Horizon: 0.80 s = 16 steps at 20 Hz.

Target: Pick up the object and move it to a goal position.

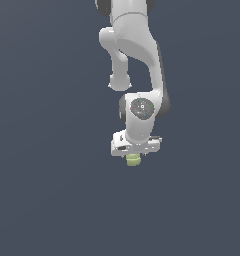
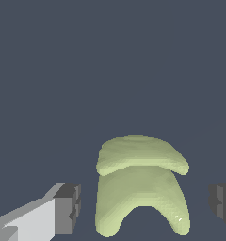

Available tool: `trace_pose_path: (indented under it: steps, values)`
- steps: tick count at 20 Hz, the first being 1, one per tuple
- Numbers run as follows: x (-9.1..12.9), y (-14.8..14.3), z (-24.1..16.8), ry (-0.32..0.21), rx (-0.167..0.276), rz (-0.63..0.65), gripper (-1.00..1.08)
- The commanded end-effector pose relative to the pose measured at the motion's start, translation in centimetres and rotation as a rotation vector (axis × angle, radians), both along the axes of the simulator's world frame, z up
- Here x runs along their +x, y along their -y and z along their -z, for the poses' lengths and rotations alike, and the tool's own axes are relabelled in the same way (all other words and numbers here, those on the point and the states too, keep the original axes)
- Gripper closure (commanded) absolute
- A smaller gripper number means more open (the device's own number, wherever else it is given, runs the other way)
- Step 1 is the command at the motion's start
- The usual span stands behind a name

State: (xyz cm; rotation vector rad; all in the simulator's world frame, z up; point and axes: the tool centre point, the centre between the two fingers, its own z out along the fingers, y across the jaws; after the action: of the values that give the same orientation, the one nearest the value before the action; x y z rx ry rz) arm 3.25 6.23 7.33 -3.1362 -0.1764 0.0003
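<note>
Arm (image 1: 137,60): white, jointed, entering from the top of the exterior view and bending down to a rounded wrist with a dark circular cap. Only this view shows it; the background is plain dark blue-grey all round, with no edge of a worktop to be made out.

Pincer (image 1: 134,154): white flat-bodied head pointing down at the arm's lower end. In the exterior view its fingers are hidden behind the body. The wrist view shows them: one dark pad on a white finger (image 2: 68,208) on one side, another dark pad (image 2: 222,204) at the opposite frame edge. Spread wide, with clear gaps between each pad and the block; it touches nothing.

Block (image 2: 141,188): pale yellow-green, a flat cap over an arched, two-legged base, lying between the pads. In the exterior view (image 1: 133,160) only a small green stub shows, just under the pincer's middle. Whether it rests on a surface cannot be told.
</note>
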Motion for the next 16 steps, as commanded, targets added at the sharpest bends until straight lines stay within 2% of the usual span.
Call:
trace_pose_path:
  steps: [1, 9, 10, 16]
  values:
    - [-0.1, 0.0, 1.4, -0.001, 0.000, 0.000, -0.92]
    - [0.1, 0.0, 3.4, 0.000, 0.000, -0.001, -0.92]
    - [0.1, 0.0, 3.4, 0.000, 0.000, -0.001, 1.08]
    - [0.1, 0.0, 3.4, 0.000, 0.000, -0.001, 1.08]
